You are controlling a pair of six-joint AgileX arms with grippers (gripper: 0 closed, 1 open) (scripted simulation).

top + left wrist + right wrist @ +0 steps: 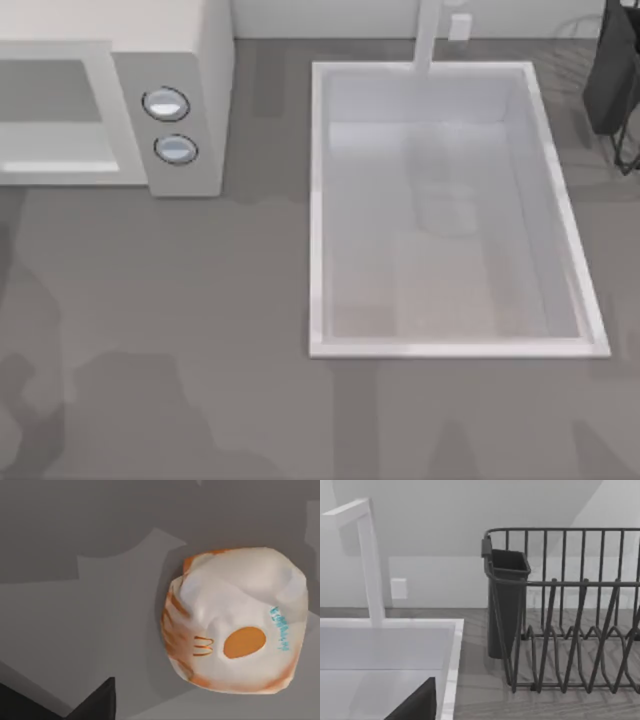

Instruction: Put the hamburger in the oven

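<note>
The hamburger (pixel 235 622) is a round bundle in white and orange wrapping, lying on the grey counter. In the left wrist view it sits close below the camera, and a black part of my left gripper (pixel 95 702) shows at the picture's edge, apart from it. The oven (pixel 110 110) is a white box at the table's far left, with a grey cavity and two round silver-blue knobs (pixel 170 127) on its panel. A black part of my right gripper (pixel 417 705) hangs over the sink's corner.
A white sink basin (pixel 318 220) with a white faucet (pixel 428 40) takes up the middle and right of the table. At the far right stands a dark wire dish rack (pixel 570 610) with a dark cup holder (pixel 506 605). Bare grey counter runs along the front.
</note>
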